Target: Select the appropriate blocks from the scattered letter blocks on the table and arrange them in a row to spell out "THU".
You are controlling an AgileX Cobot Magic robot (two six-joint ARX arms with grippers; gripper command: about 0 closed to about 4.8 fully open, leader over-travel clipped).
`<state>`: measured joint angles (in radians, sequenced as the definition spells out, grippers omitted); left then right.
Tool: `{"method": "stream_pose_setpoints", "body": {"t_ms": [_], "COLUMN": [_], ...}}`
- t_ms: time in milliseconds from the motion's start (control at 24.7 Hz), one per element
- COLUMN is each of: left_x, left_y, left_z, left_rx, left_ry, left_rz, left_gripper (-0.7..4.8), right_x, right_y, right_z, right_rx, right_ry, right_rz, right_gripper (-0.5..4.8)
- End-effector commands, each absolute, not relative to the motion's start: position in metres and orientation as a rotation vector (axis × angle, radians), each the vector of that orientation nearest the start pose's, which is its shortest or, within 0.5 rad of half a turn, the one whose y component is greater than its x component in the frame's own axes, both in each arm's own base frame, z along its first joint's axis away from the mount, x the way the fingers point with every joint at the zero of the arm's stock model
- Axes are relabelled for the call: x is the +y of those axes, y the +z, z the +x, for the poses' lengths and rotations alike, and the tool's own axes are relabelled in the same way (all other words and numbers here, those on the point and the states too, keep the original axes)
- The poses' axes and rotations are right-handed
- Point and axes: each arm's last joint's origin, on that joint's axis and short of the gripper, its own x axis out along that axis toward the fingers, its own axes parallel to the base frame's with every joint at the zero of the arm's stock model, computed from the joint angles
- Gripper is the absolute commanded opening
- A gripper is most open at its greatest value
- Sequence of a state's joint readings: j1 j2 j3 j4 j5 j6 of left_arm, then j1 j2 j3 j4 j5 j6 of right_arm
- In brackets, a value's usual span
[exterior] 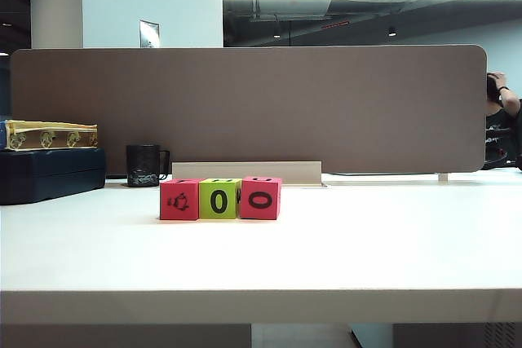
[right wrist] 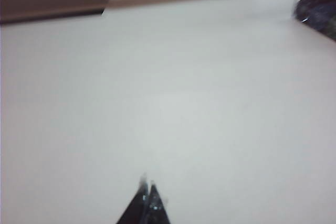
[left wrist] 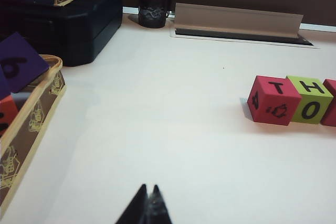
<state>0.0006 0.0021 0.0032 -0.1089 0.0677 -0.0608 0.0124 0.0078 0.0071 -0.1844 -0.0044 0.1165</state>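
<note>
Three blocks (exterior: 220,198) stand in a touching row on the white bench (exterior: 342,258), in front of the tan divider panel (exterior: 245,107). From the exterior view the left pinkish-red block (exterior: 179,200) shows a small picture, the lime green block (exterior: 218,199) a 0, and the right pinkish-red block (exterior: 260,197) a 0 lying on its side. In the left wrist view the first block's top face reads T and the green block's top reads H; the third block is cut off at the picture's edge.

A yellow-trimmed tray (left wrist: 32,124) beside the left arm holds a purple block (left wrist: 20,62) marked 6 and part of a red-orange one. A second patterned tray (exterior: 50,135) sits on a dark case (exterior: 50,174); its contents cannot be made out. A black mug (exterior: 144,165) stands next to the case.

The left gripper (left wrist: 147,196) is clenched and empty, hanging over bare bench well apart from the row. The right gripper (right wrist: 147,190) is likewise clenched and empty over bare bench; its view is blurred.
</note>
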Motion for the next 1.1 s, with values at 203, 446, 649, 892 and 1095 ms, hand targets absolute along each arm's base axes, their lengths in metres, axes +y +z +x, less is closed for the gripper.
{"method": "stream_pose_setpoints", "body": {"t_ms": [203, 446, 649, 892, 1095], "left_x": [-0.0017, -0.0017, -0.0017, -0.0017, -0.0017], "left_y": [0.1556, 0.1556, 0.1556, 0.1556, 0.1556], "left_z": [0.0970, 0.0970, 0.0970, 0.0970, 0.0970], "left_rx": [0.099, 0.099, 0.099, 0.099, 0.099], "left_ry": [-0.062, -0.062, -0.062, -0.062, -0.062], "left_rz": [-0.064, -0.064, -0.064, -0.064, -0.064], "left_gripper": [-0.05, -0.05, -0.05, -0.05, -0.05], "right_x": [0.0028, 0.0025, 0.0025, 0.0025, 0.0025], "right_y": [0.1464, 0.1466, 0.1466, 0.1466, 0.1466], "right_z": [0.0959, 0.0959, 0.0959, 0.0959, 0.0959], "right_rx": [0.181, 0.179, 0.179, 0.179, 0.179], "right_ry": [0.049, 0.038, 0.038, 0.038, 0.038], "right_rz": [0.018, 0.033, 0.033, 0.033, 0.033], "right_gripper": [-0.04, -0.04, -0.04, -0.04, -0.04]}}
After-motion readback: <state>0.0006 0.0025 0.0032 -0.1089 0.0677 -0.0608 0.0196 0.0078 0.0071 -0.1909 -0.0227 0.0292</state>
